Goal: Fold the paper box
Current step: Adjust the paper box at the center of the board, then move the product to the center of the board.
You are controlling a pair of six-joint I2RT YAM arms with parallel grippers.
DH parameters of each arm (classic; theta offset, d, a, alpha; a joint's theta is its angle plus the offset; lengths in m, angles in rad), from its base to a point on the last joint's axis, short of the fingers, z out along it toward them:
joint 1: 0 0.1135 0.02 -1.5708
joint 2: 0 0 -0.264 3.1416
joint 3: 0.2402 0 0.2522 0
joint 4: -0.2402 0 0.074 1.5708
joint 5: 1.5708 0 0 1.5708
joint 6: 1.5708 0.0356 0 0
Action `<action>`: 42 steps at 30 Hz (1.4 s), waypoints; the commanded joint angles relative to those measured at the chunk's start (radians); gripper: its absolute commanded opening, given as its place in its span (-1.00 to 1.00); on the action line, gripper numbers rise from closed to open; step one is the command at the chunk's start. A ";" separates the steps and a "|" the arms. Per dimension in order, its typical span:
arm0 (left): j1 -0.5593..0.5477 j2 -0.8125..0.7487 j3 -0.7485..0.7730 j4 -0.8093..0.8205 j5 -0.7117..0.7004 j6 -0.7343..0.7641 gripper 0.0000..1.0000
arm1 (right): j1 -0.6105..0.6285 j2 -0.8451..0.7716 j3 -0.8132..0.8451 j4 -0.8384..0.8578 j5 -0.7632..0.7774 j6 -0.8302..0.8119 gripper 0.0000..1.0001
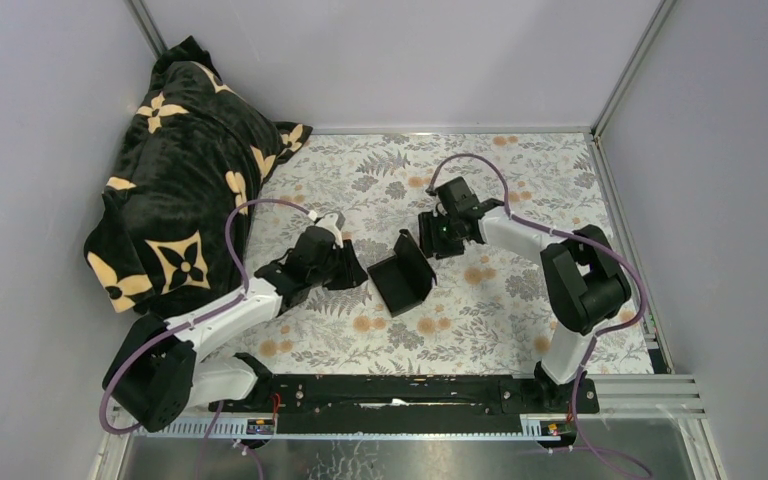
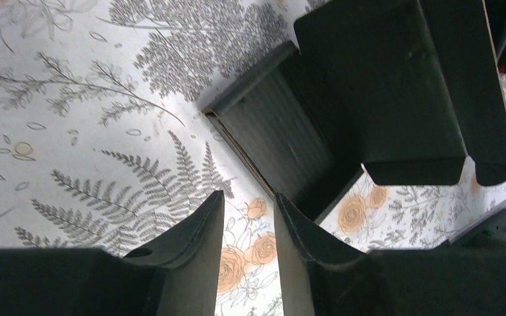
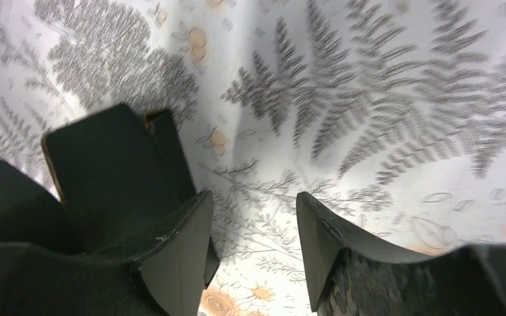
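The paper box [image 1: 403, 272] is matte black card, partly folded, lying open on the floral cloth in mid-table with one flap standing up. In the left wrist view the paper box [image 2: 369, 99] shows its ribbed inner floor and raised walls just ahead of my left gripper [image 2: 249, 195]. That gripper is open, with only cloth between its fingers. From above, my left gripper [image 1: 353, 272] sits just left of the box. My right gripper [image 1: 426, 240] hovers at the box's far right corner. My right gripper [image 3: 253, 195] is open and empty, with a box flap [image 3: 112, 164] beside its left finger.
A black plush blanket [image 1: 185, 190] with cream flowers is heaped at the back left. Grey walls enclose the table on three sides. A black mounting rail [image 1: 410, 395] runs along the near edge. Purple cables loop over both arms.
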 commanded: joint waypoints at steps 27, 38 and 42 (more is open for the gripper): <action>-0.389 -0.033 -0.174 0.152 -0.136 -0.209 -0.31 | -0.076 0.327 0.561 -0.127 0.380 -0.207 0.31; -0.481 0.190 -0.084 0.298 -0.142 -0.226 -0.33 | -0.076 0.360 0.524 -0.082 0.314 -0.199 0.58; -0.496 0.260 -0.043 0.319 -0.146 -0.220 -0.34 | -0.076 0.377 0.536 -0.076 0.299 -0.199 0.59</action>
